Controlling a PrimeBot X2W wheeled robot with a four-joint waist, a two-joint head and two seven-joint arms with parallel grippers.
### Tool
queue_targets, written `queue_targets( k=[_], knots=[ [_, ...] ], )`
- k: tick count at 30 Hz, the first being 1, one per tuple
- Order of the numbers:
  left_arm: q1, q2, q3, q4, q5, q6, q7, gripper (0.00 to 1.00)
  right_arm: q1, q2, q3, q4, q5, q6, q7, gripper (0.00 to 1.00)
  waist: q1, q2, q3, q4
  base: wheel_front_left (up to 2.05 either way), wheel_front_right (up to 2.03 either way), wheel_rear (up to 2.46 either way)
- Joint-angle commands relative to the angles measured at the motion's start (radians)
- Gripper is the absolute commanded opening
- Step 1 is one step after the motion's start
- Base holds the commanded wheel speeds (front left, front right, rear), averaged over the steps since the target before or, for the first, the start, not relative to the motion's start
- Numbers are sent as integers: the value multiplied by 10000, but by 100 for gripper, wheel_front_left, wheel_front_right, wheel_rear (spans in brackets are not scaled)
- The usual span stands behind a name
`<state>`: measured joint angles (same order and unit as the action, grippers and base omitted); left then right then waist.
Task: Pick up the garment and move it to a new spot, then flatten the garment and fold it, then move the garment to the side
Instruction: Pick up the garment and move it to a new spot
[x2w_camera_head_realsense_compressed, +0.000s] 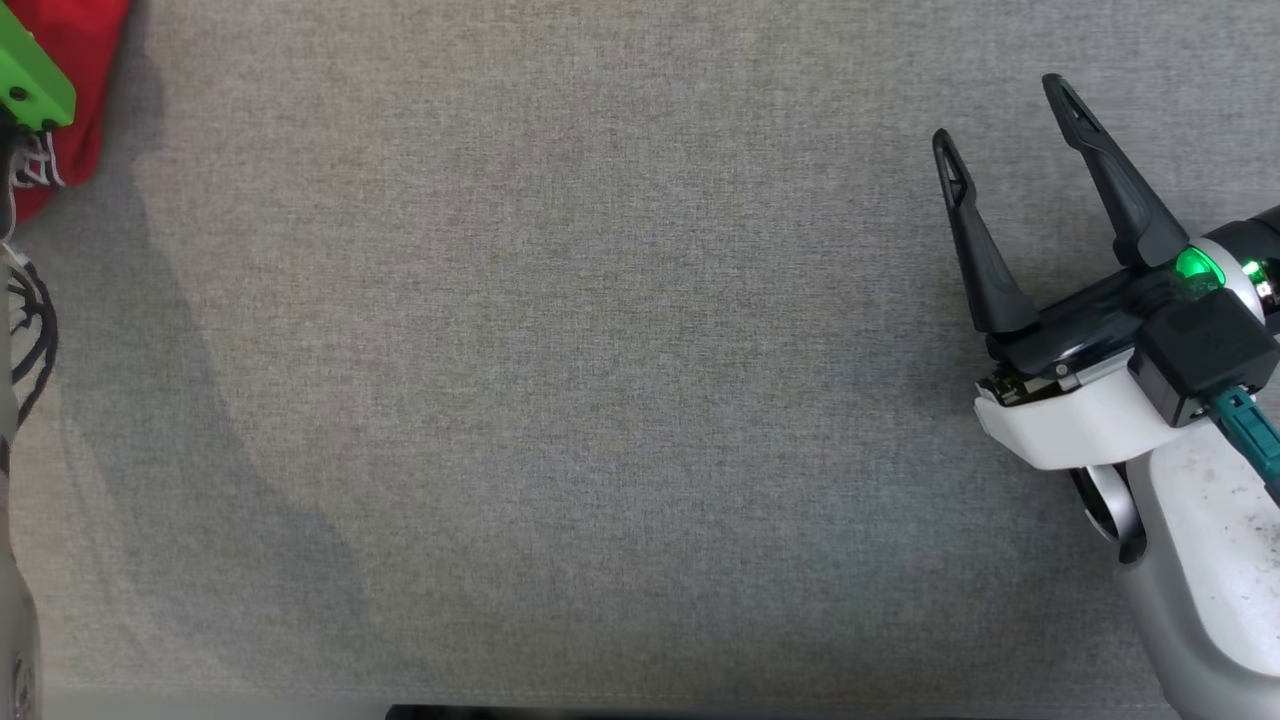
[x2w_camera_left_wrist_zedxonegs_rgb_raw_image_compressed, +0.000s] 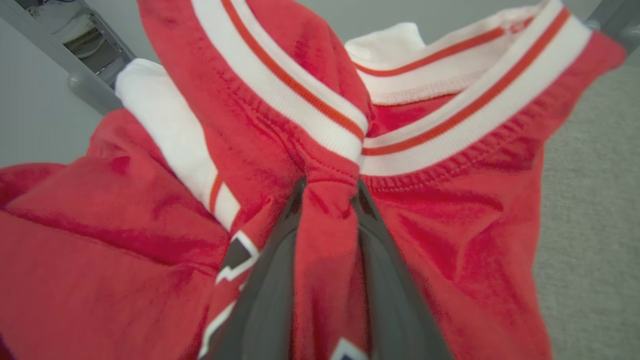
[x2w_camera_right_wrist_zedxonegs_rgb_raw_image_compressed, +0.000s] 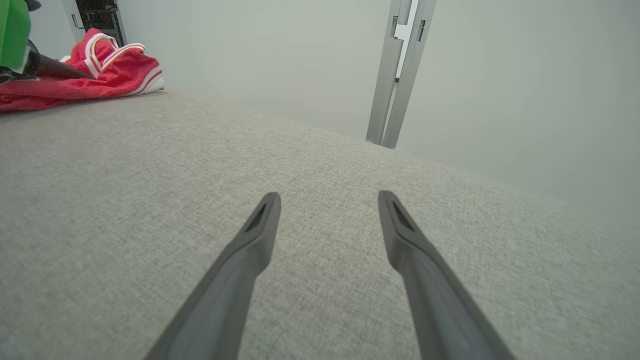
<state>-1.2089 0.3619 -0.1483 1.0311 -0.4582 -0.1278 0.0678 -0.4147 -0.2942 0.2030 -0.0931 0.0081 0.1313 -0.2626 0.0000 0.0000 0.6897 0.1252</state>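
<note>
The red garment (x2w_camera_left_wrist_zedxonegs_rgb_raw_image_compressed: 450, 225) lies bunched at the far left edge of the grey surface (x2w_camera_head_realsense_compressed: 600, 400). Its white-striped trim points away from the left tool (x2w_camera_left_wrist_zedxonegs_rgb_raw_image_compressed: 329, 186), which pinches a fold of it. Its long axis cannot be told. The right tool (x2w_camera_head_realsense_compressed: 1000, 112) hovers spread over the surface, well apart from the garment. A grey post (x2w_camera_right_wrist_zedxonegs_rgb_raw_image_compressed: 395, 75) stands beyond the surface's far edge.

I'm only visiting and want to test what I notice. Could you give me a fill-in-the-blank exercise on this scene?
The left tool pinches a fold of the ___ garment.
The right tool is ___, not shut, and holds nothing.
The surface beneath it is ___ fabric.
Missing words: red; open; grey.
</note>
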Motion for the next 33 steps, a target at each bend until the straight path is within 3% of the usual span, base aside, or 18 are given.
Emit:
queue_targets(
  k=[1, 7, 12, 24, 33],
  knots=[
    [-9, 207, -194, -188, 99, -41, -419, 0, -29, 84, -3, 58, 42, -10, -35, 100, 0, 0, -308, -23, 0, 0, 0],
    [141, 582, -799, -711, 154, -35, -1620, 0, 186, 521, 131, 295, 115, -10, -35, 100, 0, 0, -1400, -147, 0, 0, 0],
    [418, 854, -1219, -1313, -50, -35, -1993, 0, 474, 957, 224, 536, 193, -10, -33, 100, 0, 0, -2600, -418, 0, 0, 0],
    [1368, 1262, -2157, -4445, -1224, -36, -1220, 0, 1407, 1796, 211, 906, 319, -10, -35, 100, 0, 0, -4863, -1613, 0, 0, 0],
    [1975, 575, -2573, -6951, -2212, -36, -284, 0, 1769, 2104, 151, 940, 364, -10, -35, 100, 0, 0, -5488, -2638, 0, 0, 0]
  ],
)
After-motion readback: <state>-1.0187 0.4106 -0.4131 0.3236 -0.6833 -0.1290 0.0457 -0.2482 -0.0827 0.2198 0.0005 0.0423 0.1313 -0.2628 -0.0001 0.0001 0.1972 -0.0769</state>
